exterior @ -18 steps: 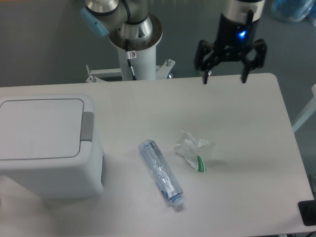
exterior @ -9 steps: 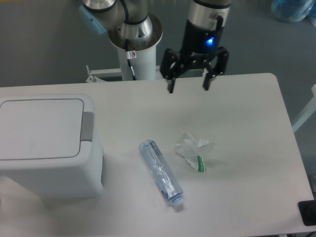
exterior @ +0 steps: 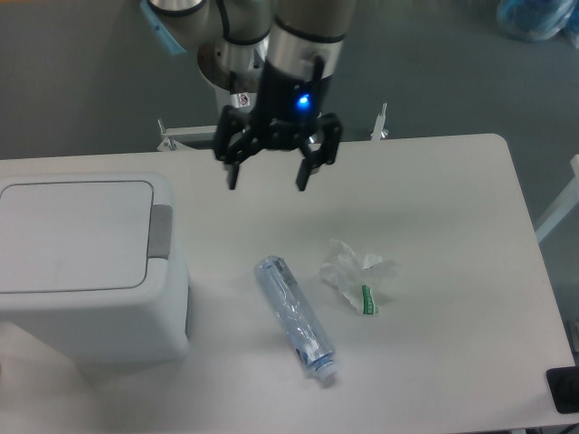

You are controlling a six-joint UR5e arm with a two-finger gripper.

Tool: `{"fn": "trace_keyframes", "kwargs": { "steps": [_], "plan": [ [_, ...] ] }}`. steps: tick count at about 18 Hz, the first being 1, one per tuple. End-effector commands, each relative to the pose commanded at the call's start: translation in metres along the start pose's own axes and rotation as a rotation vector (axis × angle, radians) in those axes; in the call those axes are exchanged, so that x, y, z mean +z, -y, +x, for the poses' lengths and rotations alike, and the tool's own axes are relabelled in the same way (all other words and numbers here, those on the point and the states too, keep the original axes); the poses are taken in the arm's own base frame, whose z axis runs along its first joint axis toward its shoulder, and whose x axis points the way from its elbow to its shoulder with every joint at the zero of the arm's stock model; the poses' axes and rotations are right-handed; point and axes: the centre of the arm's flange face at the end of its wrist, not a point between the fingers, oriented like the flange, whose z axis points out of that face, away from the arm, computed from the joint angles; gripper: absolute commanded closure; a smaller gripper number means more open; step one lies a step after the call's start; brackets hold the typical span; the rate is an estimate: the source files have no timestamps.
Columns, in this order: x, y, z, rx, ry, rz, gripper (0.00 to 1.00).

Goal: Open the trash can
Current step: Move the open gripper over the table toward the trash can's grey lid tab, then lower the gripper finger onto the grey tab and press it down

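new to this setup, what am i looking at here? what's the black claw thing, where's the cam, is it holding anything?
It is a single fixed camera looking down on a white table from above. The black claw is the gripper of a robot arm; the arm's base stands on the white post behind the table. The gripper hangs over the table with its two fingers spread, and it holds nothing. At the left stands a white trash can with its flat lid shut and a grey push tab on the right edge. In the middle lie a clear plastic bottle on its side and a crumpled wrapper.
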Motion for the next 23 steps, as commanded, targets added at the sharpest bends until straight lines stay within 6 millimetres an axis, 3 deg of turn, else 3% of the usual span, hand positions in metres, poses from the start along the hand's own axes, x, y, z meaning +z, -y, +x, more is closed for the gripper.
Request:
{"fn": "trace_keyframes", "kwargs": {
  "steps": [4, 10, 23],
  "plan": [
    [0.019, 0.012, 0.019, 0.004, -0.005, 0.04, 0.0],
    [0.04, 0.013, 0.034, 0.032, -0.019, 0.015, 0.0],
    [0.047, 0.011, 0.036, 0.043, -0.019, 0.003, 0.0]
  ]
}}
